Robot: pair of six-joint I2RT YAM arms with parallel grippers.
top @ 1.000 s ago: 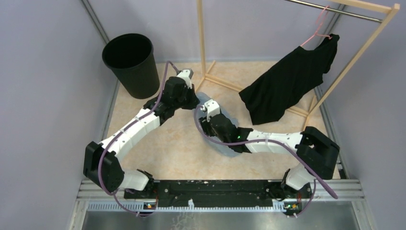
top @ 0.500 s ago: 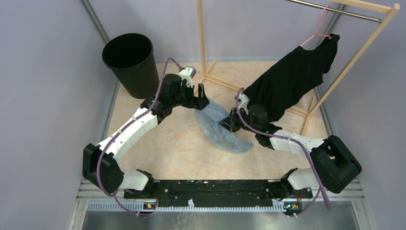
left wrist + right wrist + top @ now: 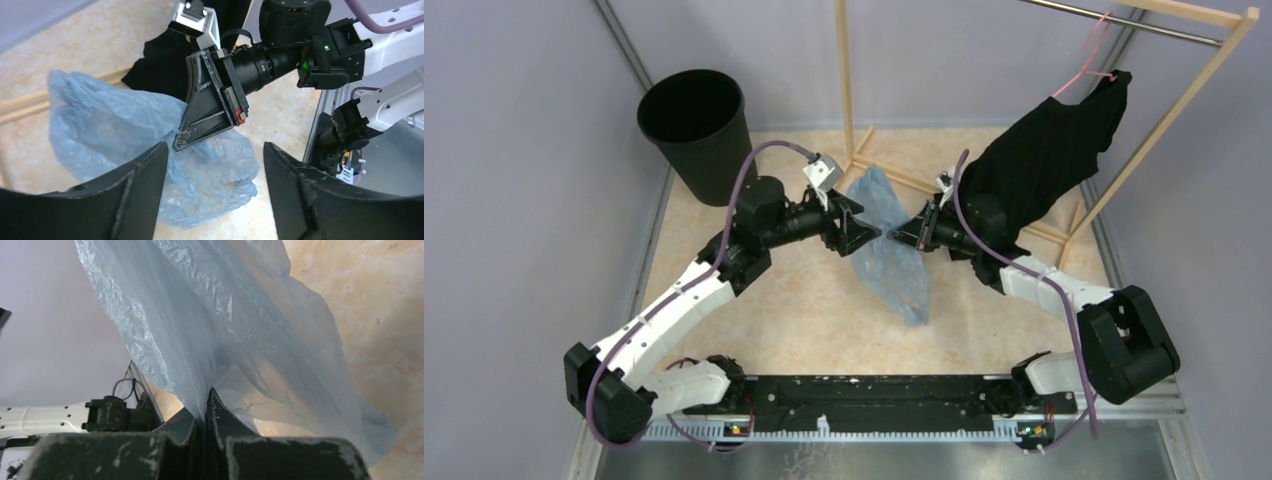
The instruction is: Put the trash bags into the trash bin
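The pale blue trash bag (image 3: pixel 889 250) hangs crumpled in mid-table, its lower end trailing toward the floor. My right gripper (image 3: pixel 896 237) is shut on a pinch of the film near the bag's upper part; in the right wrist view the bag (image 3: pixel 225 315) fans out from the closed gripper (image 3: pixel 206 396). My left gripper (image 3: pixel 864 226) faces it from the left, open, with nothing between its fingers. The left wrist view shows the bag (image 3: pixel 110 130) and the right gripper (image 3: pixel 200 120) just ahead of the open left gripper (image 3: pixel 215 170). The black trash bin (image 3: pixel 694 130) stands upright at the back left.
A wooden clothes rack (image 3: pixel 846 90) stands at the back, with a black T-shirt (image 3: pixel 1034 170) on a pink hanger, right behind the right arm. Purple walls close in the left and right sides. A metal rail (image 3: pixel 874 390) runs along the near edge.
The left gripper opened and let go of the bag. The right gripper shut on the bag and lifted it off the floor, toward the back; the left arm swung up to face it.
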